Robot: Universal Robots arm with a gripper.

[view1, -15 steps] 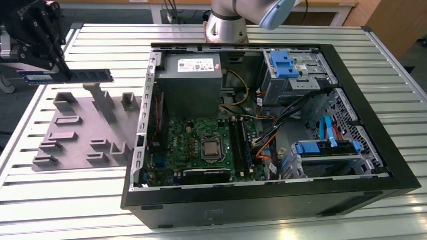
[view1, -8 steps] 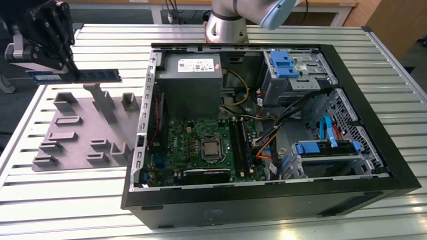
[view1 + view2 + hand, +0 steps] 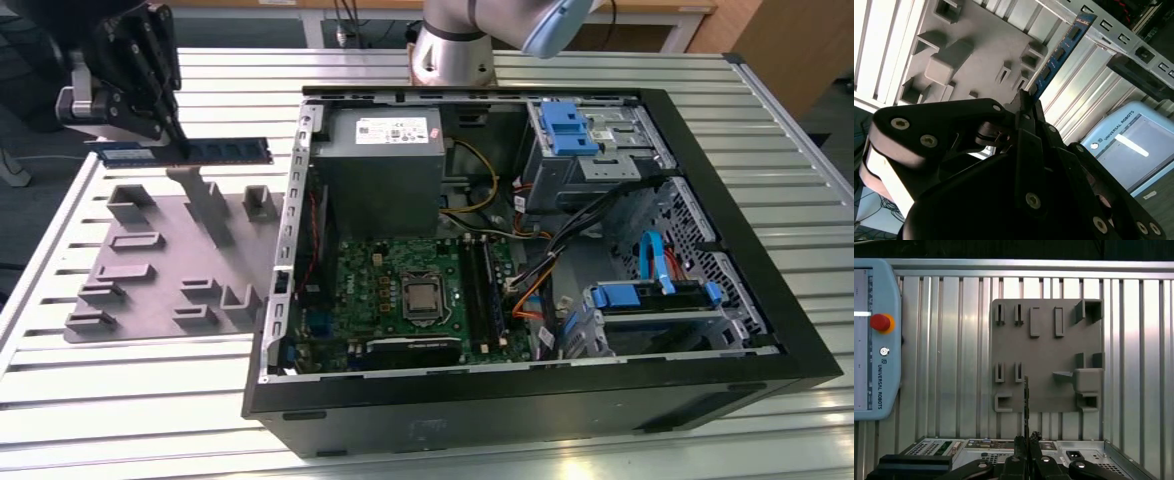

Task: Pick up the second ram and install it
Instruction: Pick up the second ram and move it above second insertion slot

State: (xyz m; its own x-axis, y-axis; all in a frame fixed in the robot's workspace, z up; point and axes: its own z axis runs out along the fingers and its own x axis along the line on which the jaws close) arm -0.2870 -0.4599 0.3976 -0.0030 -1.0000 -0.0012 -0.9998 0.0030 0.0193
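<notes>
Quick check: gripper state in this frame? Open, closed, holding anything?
Gripper: shut on the second ram, holding it in the air above the grey fixture plate, beside the open computer case.

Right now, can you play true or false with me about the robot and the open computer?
1. The gripper is holding the second ram. True.
2. The second ram is plugged into the motherboard. False: it hangs in the air above the grey tray, outside the computer case.
3. The computer case is open, so its insides show. True.
4. The grey tray sits inside the computer case. False: it lies on the table, at the exterior view's left of the case.
</notes>
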